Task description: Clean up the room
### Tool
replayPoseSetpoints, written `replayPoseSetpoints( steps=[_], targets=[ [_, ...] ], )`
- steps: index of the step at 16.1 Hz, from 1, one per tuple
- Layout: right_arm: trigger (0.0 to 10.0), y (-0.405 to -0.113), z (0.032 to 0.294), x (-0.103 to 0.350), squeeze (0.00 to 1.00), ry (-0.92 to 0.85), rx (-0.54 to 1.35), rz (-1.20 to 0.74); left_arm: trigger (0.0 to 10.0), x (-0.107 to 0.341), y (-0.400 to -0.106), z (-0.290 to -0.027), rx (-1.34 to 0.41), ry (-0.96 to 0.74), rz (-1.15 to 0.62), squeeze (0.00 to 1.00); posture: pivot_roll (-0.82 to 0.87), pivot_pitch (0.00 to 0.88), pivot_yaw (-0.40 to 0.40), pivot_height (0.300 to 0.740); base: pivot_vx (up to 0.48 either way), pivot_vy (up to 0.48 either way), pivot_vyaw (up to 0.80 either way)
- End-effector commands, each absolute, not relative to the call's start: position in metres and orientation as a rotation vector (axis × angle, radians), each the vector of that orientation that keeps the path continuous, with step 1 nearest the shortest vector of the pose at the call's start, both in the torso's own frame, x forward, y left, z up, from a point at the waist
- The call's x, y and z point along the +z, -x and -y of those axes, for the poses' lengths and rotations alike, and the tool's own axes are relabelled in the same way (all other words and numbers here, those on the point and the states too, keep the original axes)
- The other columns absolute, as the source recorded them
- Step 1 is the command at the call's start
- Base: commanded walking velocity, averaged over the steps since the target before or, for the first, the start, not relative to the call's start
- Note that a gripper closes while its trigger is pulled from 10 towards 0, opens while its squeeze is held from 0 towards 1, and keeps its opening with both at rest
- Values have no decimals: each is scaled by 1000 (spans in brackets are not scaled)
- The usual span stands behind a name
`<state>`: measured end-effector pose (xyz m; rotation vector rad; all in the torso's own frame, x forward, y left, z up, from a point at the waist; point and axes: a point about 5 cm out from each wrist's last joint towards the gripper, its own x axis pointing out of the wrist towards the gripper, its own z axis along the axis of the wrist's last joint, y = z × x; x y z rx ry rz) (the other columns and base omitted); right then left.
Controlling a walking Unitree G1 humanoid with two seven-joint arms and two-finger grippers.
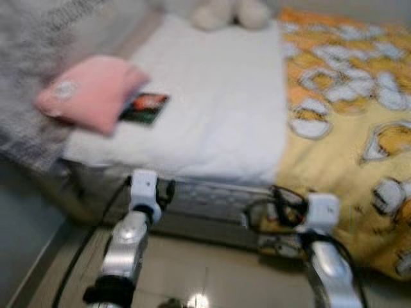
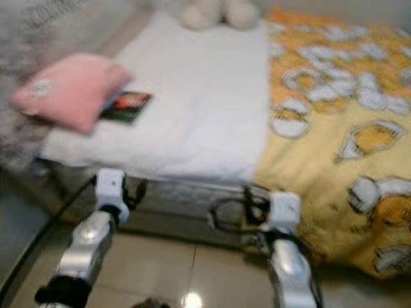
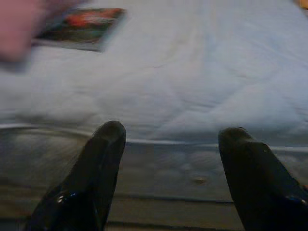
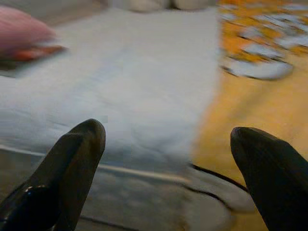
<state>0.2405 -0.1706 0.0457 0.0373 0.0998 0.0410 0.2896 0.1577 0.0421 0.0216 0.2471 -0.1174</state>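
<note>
Two grippers hang at the near edge of the bed [image 1: 212, 128], both spread wide and holding nothing: the left gripper [image 3: 171, 139] and the right gripper [image 4: 168, 139]. Well ahead of the left gripper, on the white sheet, lies a dark card or booklet [image 1: 144, 108] with a red-orange picture, flat and partly tucked under a pink pillow [image 1: 90, 90]. A yellow patterned blanket [image 1: 347, 115] covers the bed's right side. A pale plush toy [image 1: 231, 13] sits at the far end.
</note>
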Motion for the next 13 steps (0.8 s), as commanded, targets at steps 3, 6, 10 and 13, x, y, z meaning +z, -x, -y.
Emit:
replayPoseSetpoints(
  steps=[3, 6, 10, 13],
  targets=[
    [10000, -233, 168, 34, 0, -14, 83, -158, 10000, 46, -281, -157, -116, -38, -227, 0, 6, 0, 42, 740, 0, -444, 498],
    [10000, -232, 167, 28, 0, -8, 95, -184, 10000, 48, -282, -161, -114, -95, -215, 0, 10, 0, 42, 740, 0, -114, 498],
    [10000, -233, 169, 24, 0, -3, 105, -199, 10000, 44, -276, -160, -76, -100, -250, 0, 14, 0, 44, 740, 0, -462, 514],
    [10000, -233, 172, 22, 0, 0, 106, -205, 10000, 43, -278, -159, -93, -123, -256, 0, 9, 0, 48, 740, 0, -458, 506]
  ],
)
